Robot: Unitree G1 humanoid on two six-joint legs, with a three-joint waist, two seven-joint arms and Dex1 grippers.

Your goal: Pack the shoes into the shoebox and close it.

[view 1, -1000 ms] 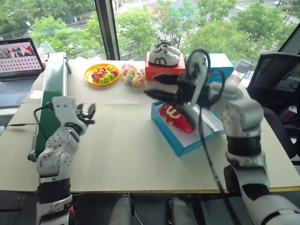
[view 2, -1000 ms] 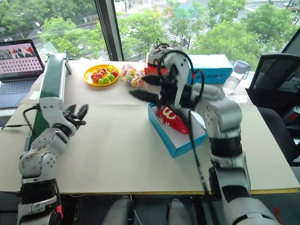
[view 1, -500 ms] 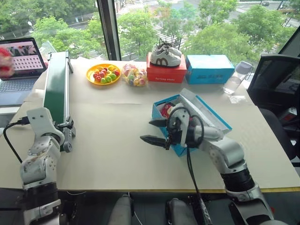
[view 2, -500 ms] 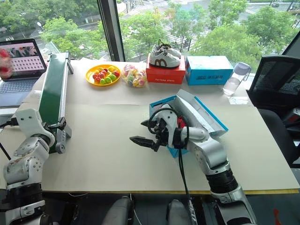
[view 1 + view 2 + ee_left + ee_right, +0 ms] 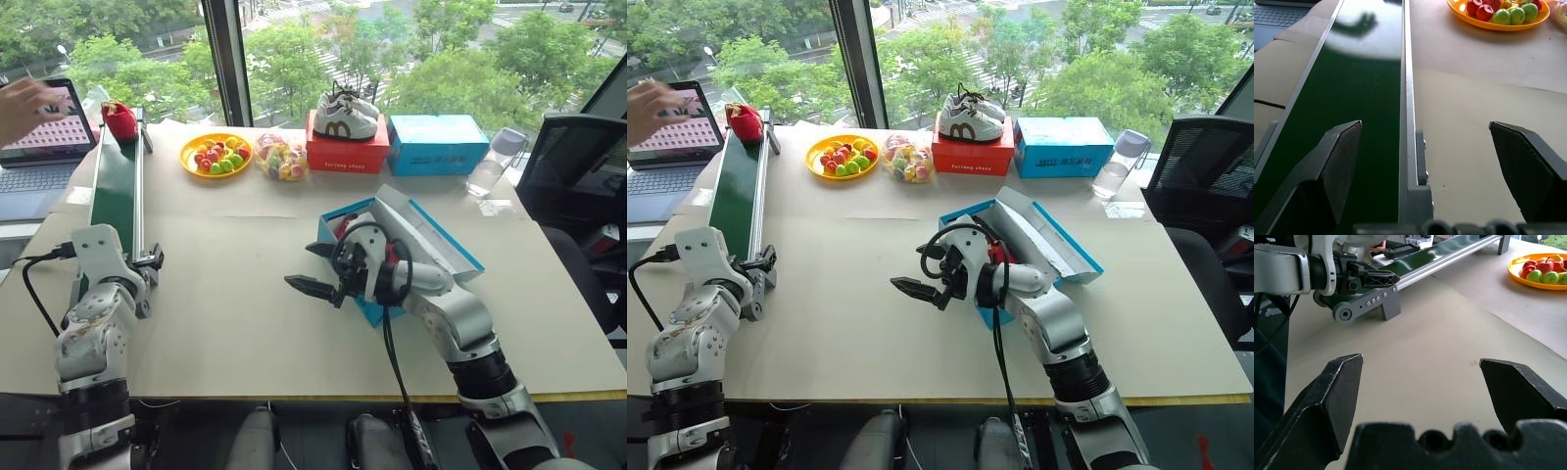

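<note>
The blue shoebox (image 5: 460, 257) lies open right of the table's centre, its lid (image 5: 418, 226) leaning back. One red shoe (image 5: 997, 253) lies inside, partly hidden by my right arm. The other red shoe (image 5: 120, 119) sits at the far end of the green conveyor belt (image 5: 116, 186), beside a person's hand (image 5: 27, 100). My right gripper (image 5: 312, 266) hovers open and empty over the table, just left of the box. My left gripper (image 5: 149, 277) is open at the belt's near end, and in the left wrist view the belt's rail (image 5: 1409, 122) runs between its fingers.
Along the far edge stand an orange fruit plate (image 5: 214, 155), a bag of sweets (image 5: 278, 157), a red box (image 5: 345, 154) with white sneakers (image 5: 343, 116) on top, another blue box (image 5: 438, 144) and a water bottle (image 5: 487, 174). A laptop (image 5: 37, 147) is at far left.
My right gripper dropped from above the box to over the table on its left. My left gripper opened wide and shifted to the belt's end. A person's hand put a red shoe on the belt.
</note>
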